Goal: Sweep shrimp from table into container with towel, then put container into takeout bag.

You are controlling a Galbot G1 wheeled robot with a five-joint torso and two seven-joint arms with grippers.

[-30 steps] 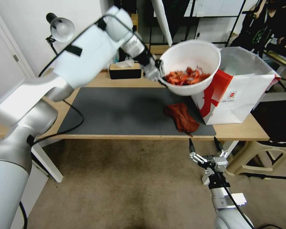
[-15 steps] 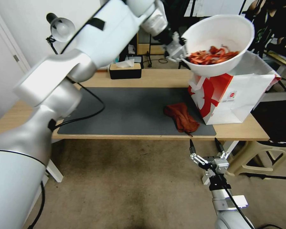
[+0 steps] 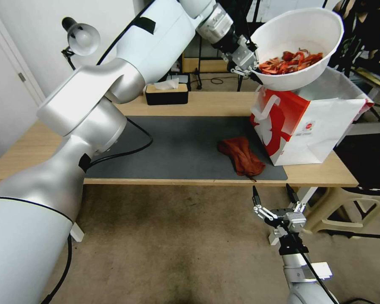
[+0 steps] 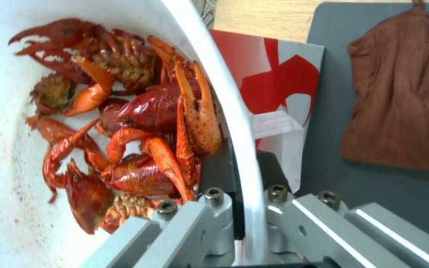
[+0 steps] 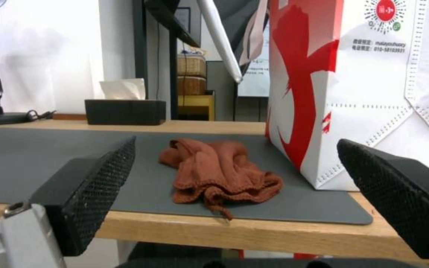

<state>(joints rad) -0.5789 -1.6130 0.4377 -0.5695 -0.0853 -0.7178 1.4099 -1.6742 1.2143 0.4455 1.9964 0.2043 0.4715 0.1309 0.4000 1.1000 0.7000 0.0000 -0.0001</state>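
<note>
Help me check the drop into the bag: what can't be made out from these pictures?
- Inside of the takeout bag: head view, hidden by its walls and the container.
- Container's underside clearance: hidden by the bag's rim.
- Left gripper jaws: left wrist view, the rim covers their tips.
- Shrimp count: overlapping heap.

"010-58103931" on takeout bag [image 5: 373, 93]

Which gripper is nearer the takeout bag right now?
Left. The left gripper grips the container rim, just above the takeout bag mouth. The right gripper hangs open by the table edge, in front of the towel.
</note>
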